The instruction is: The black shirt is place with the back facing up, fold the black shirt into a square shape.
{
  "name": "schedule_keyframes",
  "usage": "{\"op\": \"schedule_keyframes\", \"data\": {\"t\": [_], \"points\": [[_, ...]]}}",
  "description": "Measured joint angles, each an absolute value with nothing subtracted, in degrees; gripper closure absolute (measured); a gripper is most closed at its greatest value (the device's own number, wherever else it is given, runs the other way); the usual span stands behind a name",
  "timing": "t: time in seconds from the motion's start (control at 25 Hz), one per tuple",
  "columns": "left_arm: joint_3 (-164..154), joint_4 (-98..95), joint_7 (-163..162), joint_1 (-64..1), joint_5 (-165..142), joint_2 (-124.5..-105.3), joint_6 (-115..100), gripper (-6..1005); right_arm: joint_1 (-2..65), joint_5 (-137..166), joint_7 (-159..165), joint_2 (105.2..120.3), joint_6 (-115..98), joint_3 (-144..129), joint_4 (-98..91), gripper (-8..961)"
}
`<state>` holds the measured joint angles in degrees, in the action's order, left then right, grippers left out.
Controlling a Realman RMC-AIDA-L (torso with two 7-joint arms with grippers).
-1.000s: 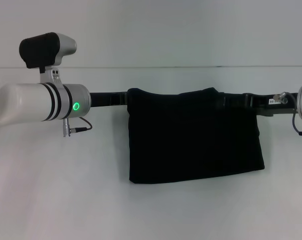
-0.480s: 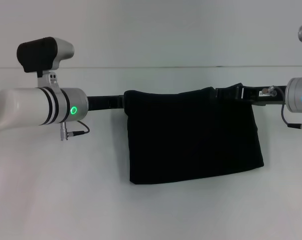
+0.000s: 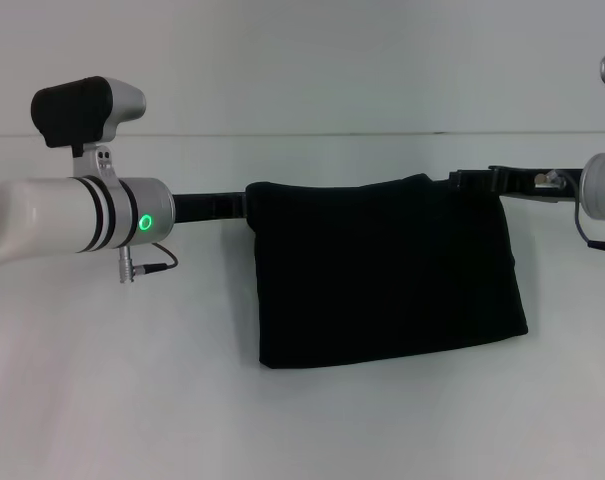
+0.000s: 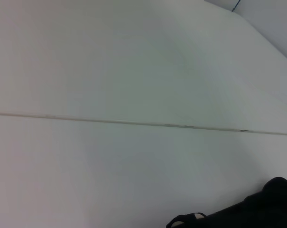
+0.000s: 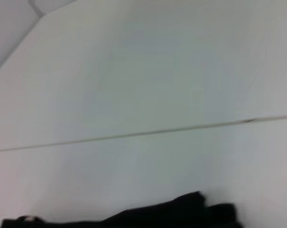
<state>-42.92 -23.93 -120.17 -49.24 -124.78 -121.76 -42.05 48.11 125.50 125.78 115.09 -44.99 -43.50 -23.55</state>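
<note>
Now, line by line:

Black shirt (image 3: 387, 275): lies folded into a dark, roughly rectangular block on the white table (image 3: 132, 400), between the two grippers; no lettering shows on the side facing up, and its near edge runs slightly slanted, lower on the left arm's side.

Shirt's far edge: nearly straight, level with both grippers, with a small raised bump toward the right arm's end.

Left gripper (image 3: 244, 205): reaches in from the left arm's side and meets the far left corner of the black shirt; black fingers blend into black cloth, but the jaws are nearly shut, pinching the fabric.

Right gripper (image 3: 460, 181): comes in from the right arm's side at the far right corner of the shirt, its tip just at the cloth's edge; contact and jaw spacing cannot be told.

Left wrist view: a dark edge of the shirt (image 4: 257, 209) shows in one corner, the rest bare table with a thin seam line (image 4: 134, 122).

Right wrist view: a low strip of black cloth (image 5: 181, 211) along one edge, the table beyond it.
</note>
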Motion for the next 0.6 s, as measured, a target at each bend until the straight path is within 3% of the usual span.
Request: {"op": "schedule_keyframes", "data": {"t": [0.44,0.6], "points": [[-42.4,-24.4,-120.6,-49.3,-124.8,-121.36,-42.6,955,42.5,118.4,123.2,114.2,-58.4,-42.9,-32.5,199],[-42.2,-25.2,-121.6,-49.0,-124.7,-120.86,-43.0,948,41.5,116.4,120.8,113.14,-62.3,-43.3,-33.3,202]]}}
